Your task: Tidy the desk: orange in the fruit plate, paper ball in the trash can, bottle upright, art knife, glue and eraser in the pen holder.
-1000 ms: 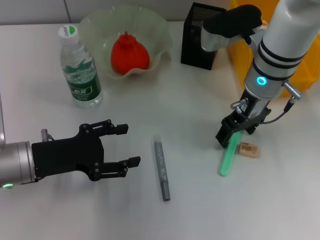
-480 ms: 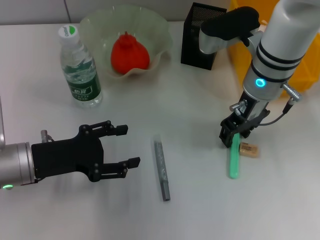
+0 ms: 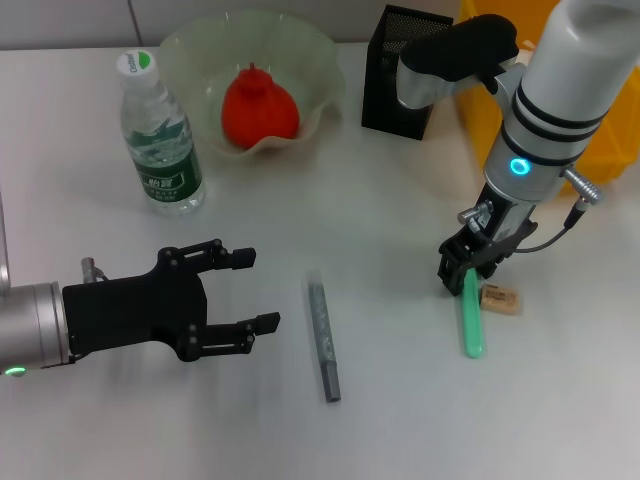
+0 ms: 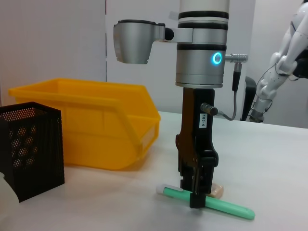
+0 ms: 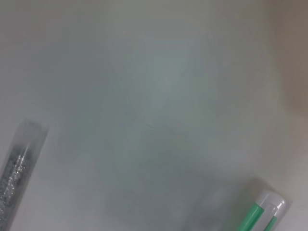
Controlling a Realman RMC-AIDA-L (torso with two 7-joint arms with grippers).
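Closing around the slender light-green glue stick (image 3: 472, 320) on the white table (image 3: 400, 420), the right gripper (image 3: 462, 272) carries a label reading "103-4"; the left gripper (image 3: 245, 292) sits released.

White desk (image 3: 400, 420). Red-orange pomegranate (image 3: 259, 105) in a translucent pale-green fruit plate (image 3: 190, 50). Clear bottle (image 3: 160, 135), dark green label, white-green cap. Black mesh pen holder (image 3: 385, 75); bright yellow trash can (image 4: 91, 125). Light-green glue (image 3: 472, 320), grey ridged art knife (image 3: 324, 340), tan eraser (image 3: 500, 298).
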